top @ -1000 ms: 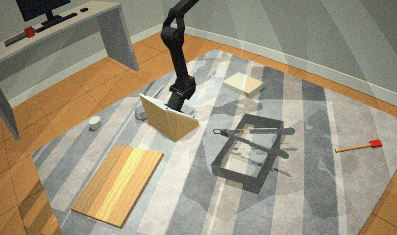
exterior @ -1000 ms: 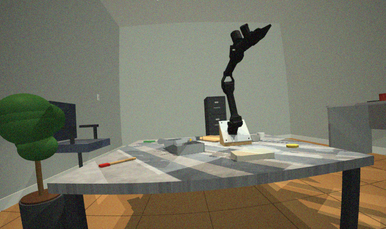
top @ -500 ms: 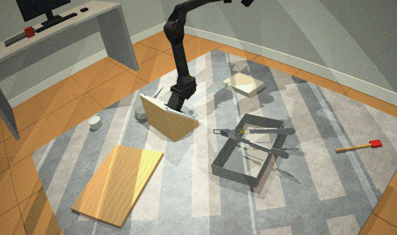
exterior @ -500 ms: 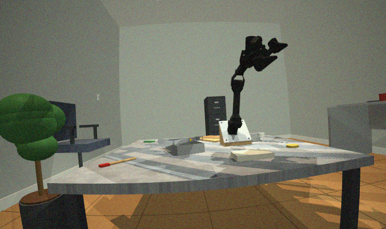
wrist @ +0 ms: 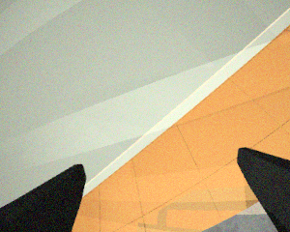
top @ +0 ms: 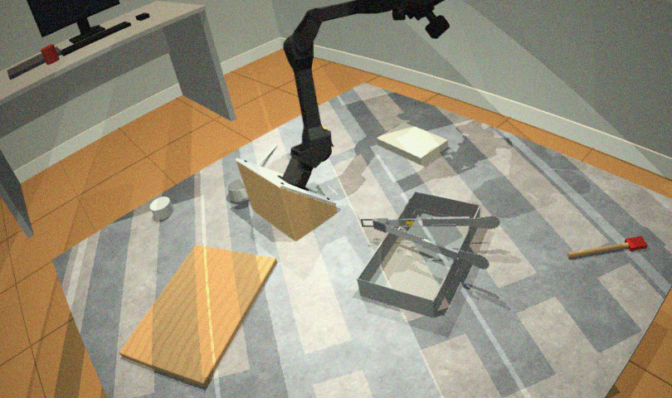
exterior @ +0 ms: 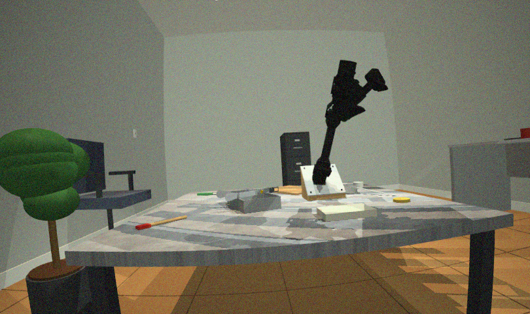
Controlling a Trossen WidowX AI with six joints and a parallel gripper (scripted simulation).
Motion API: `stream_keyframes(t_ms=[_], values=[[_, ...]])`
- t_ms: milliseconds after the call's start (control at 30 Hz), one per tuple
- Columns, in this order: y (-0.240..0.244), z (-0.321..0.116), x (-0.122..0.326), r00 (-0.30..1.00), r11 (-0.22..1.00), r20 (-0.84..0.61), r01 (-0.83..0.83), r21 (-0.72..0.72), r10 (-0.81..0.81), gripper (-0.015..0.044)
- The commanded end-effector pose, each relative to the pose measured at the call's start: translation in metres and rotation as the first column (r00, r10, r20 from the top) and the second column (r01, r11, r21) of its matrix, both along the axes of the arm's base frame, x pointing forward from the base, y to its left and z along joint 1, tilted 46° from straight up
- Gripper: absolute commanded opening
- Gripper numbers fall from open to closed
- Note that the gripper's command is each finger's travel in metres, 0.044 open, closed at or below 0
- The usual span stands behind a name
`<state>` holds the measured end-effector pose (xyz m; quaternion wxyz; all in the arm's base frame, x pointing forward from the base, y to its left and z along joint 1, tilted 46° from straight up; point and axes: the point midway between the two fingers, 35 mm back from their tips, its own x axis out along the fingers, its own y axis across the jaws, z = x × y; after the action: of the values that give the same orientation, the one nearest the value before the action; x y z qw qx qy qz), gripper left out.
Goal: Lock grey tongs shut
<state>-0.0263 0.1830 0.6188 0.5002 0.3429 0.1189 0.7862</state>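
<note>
The grey tongs [top: 428, 222] lie across the roasting tin [top: 398, 297] [exterior: 260, 204] with their two arms spread apart. In the top view their hinge end sticks out past the tin's left wall and both tips past its right wall. The wooden board [top: 196, 315] [exterior: 290, 190] lies flat at the front left in the top view, with nothing on it. My gripper [wrist: 161, 163] is open and empty, high above the table, and faces the wall and floor in the wrist view. In the top view its fingers are out of the frame or hidden.
My arm's base stands on a tilted white-faced wedge [top: 292, 211] [exterior: 322, 184] between board and tin. A cream block [top: 412, 142] [exterior: 345, 212] lies behind the tin. A red-headed brush [top: 598, 249] [exterior: 162, 222] lies right. A white cup [top: 161, 208] stands left; a yellow disc [exterior: 401, 199] lies near the block.
</note>
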Motion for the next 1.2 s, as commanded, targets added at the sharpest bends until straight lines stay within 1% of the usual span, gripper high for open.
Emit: stream_keyframes(t_ms=[0,100,233,300,367,433,567,667,767,900,933,1033,1167], values=[[0.039,-0.028,0.029,0.994,0.988,-0.085,0.051,-0.146,-0.064,0.044],[0.068,-0.055,0.06,0.973,0.957,-0.186,0.079,-0.278,-0.135,0.044],[0.093,-0.089,0.105,0.918,0.903,-0.309,0.106,-0.416,-0.25,0.044],[0.099,-0.103,0.127,0.893,0.88,-0.321,0.15,-0.45,-0.317,0.044],[0.105,-0.118,0.143,0.86,0.854,-0.365,0.142,-0.501,-0.357,0.044],[0.111,-0.138,0.164,0.803,0.818,-0.429,0.12,-0.563,-0.413,0.044],[0.112,-0.184,0.215,0.637,0.739,-0.539,0.072,-0.67,-0.551,0.044],[0.107,-0.219,0.247,0.48,0.691,-0.605,0.002,-0.723,-0.635,0.044],[0.096,-0.253,0.279,0.297,0.655,-0.64,-0.062,-0.754,-0.709,0.044],[0.072,-0.301,0.315,0.001,0.635,-0.645,-0.174,-0.752,-0.764,0.044],[0.066,-0.314,0.322,-0.06,0.629,-0.632,-0.198,-0.751,-0.773,0.044],[0.042,-0.349,0.343,-0.302,0.645,-0.573,-0.277,-0.712,-0.762,0.044],[0.004,-0.395,0.363,-0.604,0.698,-0.42,-0.348,-0.626,-0.677,0.044]])
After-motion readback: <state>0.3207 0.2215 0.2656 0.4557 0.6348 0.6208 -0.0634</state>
